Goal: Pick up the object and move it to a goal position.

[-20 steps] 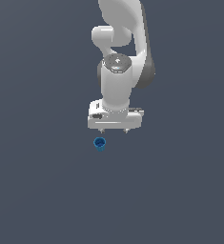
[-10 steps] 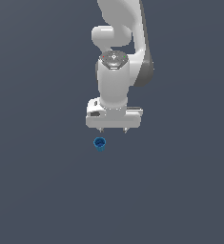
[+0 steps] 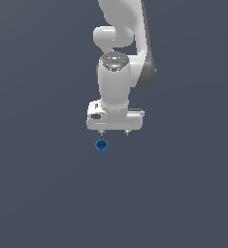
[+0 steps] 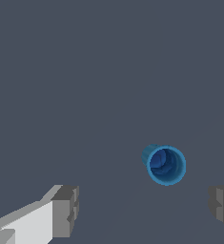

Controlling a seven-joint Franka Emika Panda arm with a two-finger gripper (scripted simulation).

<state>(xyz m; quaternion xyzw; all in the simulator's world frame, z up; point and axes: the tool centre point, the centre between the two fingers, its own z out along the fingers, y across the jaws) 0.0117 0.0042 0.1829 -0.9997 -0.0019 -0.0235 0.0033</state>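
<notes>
Surface: a flat, even grey floor (image 3: 42, 193) fills both views; no edge, wall or border of it shows anywhere.
Open room: bare floor lies on every side of the cup in the exterior view, widest toward that view's left, right and lower part; the only thing close by is the arm above it in the picture.
Arm: white arm (image 3: 118, 82) reaching in from the top of the exterior view, its wrist pointing down at the floor.
Gripper: the gripper (image 3: 114, 131) hangs at the arm's end, two short finger tips showing under its white body; in the wrist view the two grey fingers (image 4: 66, 210) stand well apart with floor between them. It is spread wide and holds nothing.
Cup: small bright blue cup (image 3: 101, 146), round with a hollow top.
Cup, place: on the floor, just below the gripper in the exterior view and slightly toward that view's left of its middle; not touching either finger. In the wrist view the cup (image 4: 164, 164) sits between the two fingers, nearer one of them, and ahead of their tips.
Cup, axis: the long axis runs up from the floor; the open mouth faces upward toward the wrist camera, showing the darker blue inside and a little of the outer wall.
</notes>
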